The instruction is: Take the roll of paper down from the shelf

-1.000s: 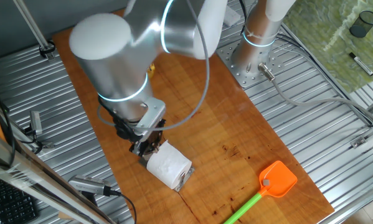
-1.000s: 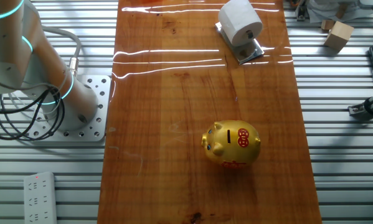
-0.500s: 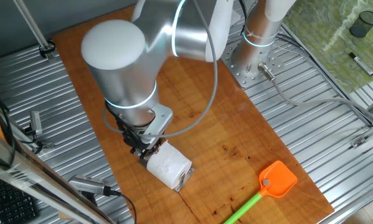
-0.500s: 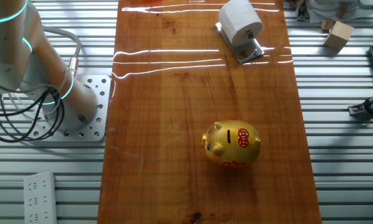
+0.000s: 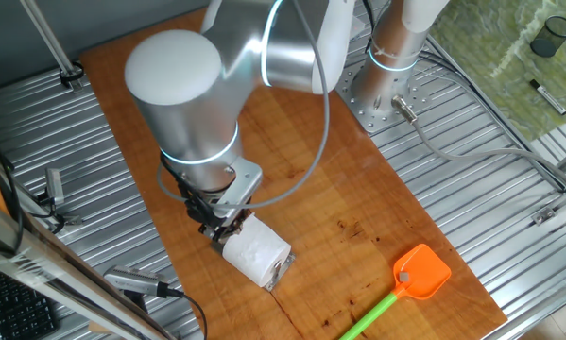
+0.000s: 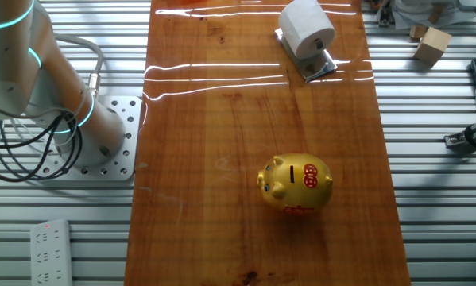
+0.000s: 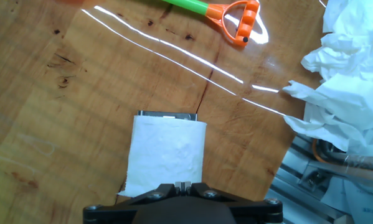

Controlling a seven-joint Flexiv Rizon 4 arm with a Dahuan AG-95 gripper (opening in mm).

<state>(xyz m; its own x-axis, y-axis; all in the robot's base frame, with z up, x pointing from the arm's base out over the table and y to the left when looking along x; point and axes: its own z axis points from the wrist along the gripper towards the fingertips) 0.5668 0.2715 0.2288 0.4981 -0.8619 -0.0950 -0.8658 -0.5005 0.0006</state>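
Observation:
The roll of paper (image 5: 256, 251) lies on its side on the shelf (image 5: 280, 273), a low metal stand near the front edge of the wooden board. The other fixed view shows the roll (image 6: 307, 28) and the shelf (image 6: 321, 67) at the top of the board. My gripper (image 5: 224, 229) is at the roll's left end, but well above it. In the hand view the roll (image 7: 167, 154) lies straight ahead of the gripper (image 7: 183, 185), the shelf's far edge (image 7: 164, 114) shows beyond it, and the fingers are pressed together. The gripper is out of the other fixed view.
A golden piggy bank (image 6: 295, 183) stands mid-board. An orange and green toy shovel lies right of the roll. Crumpled white paper (image 7: 342, 93) lies past the board's edge. The arm's base (image 5: 382, 90) is bolted at the back. A wooden block (image 6: 432, 44) sits off the board.
One second ago the arm's big joint stood further left; it has swung a little right and down over the roll's end. Nothing has moved in the last half second.

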